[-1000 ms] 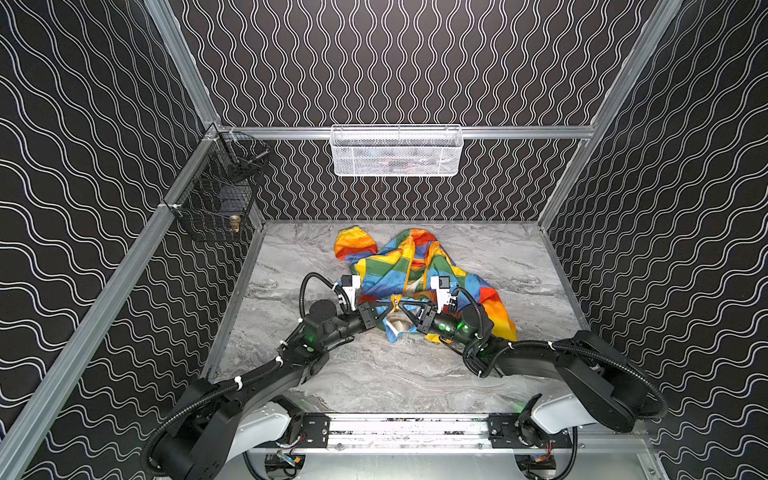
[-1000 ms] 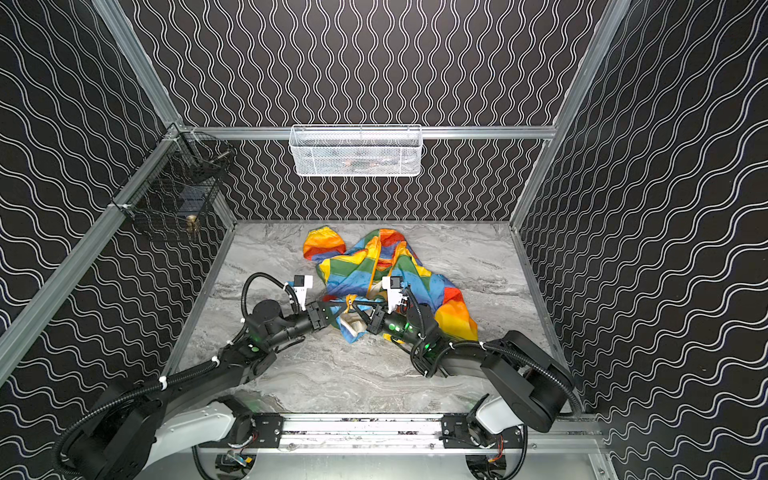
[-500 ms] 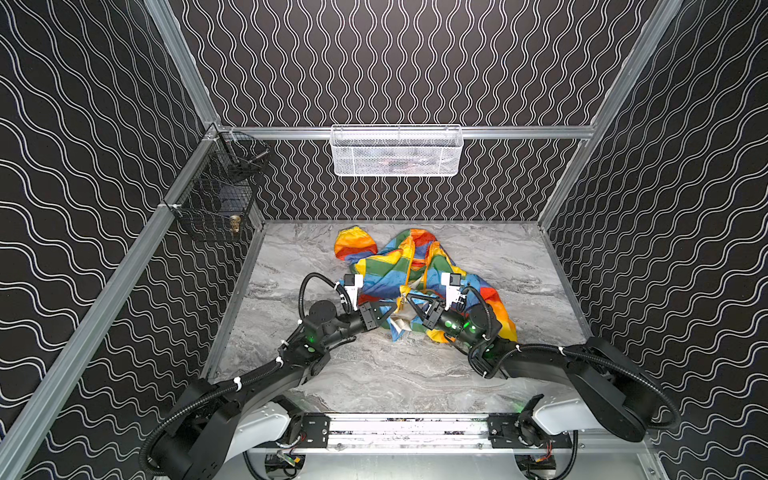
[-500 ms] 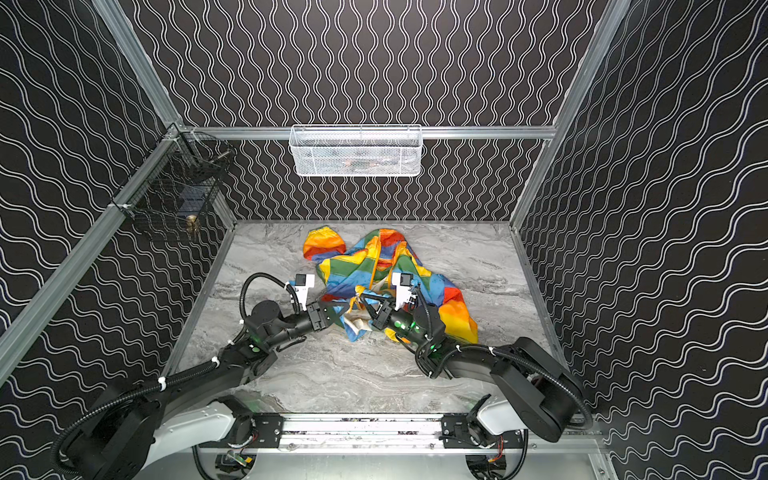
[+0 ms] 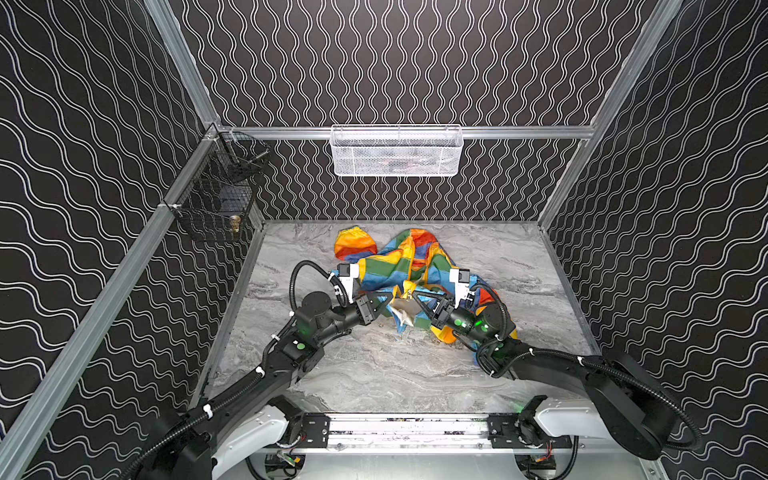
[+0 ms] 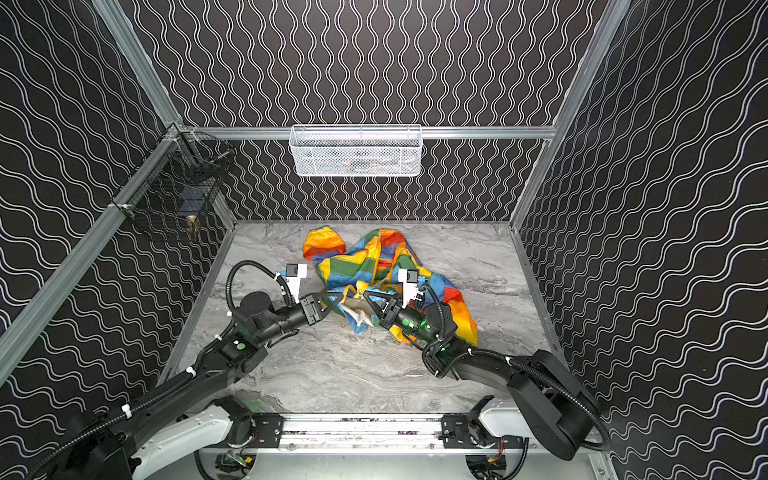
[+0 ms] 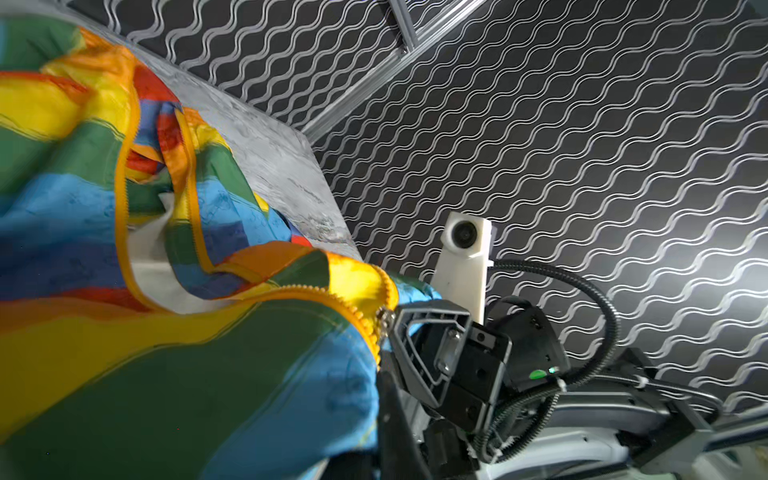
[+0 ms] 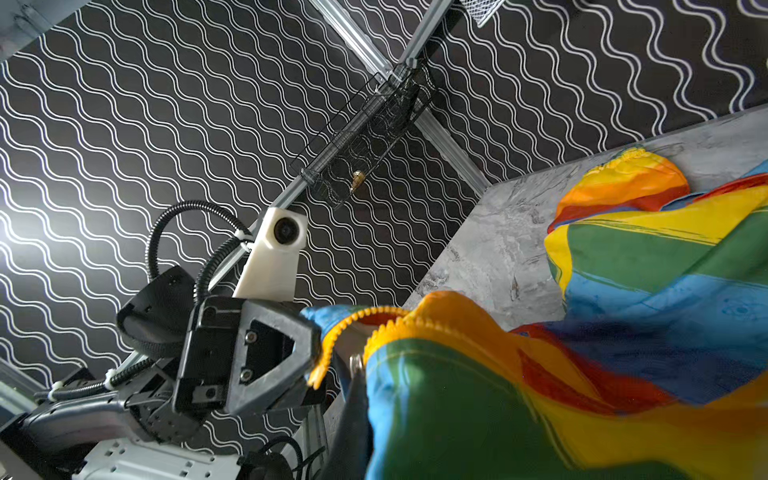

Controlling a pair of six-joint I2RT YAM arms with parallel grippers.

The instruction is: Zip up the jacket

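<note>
You are holding the jacket [image 5: 386, 266], both arms stretched low.
Left gripper [image 5: 390, 296] and right gripper [image 5: 410, 296] are clamping its zipper edges [image 7: 349, 309], fingertips nearly meeting; the rest of the jacket lies behind them.

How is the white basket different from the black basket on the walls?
The white basket is long, on the back wall; the black basket is shorter, on the left wall. The white one is fine mesh; the black one is open wire holding a small brass-coloured thing. Both hang from metal rails.
</note>
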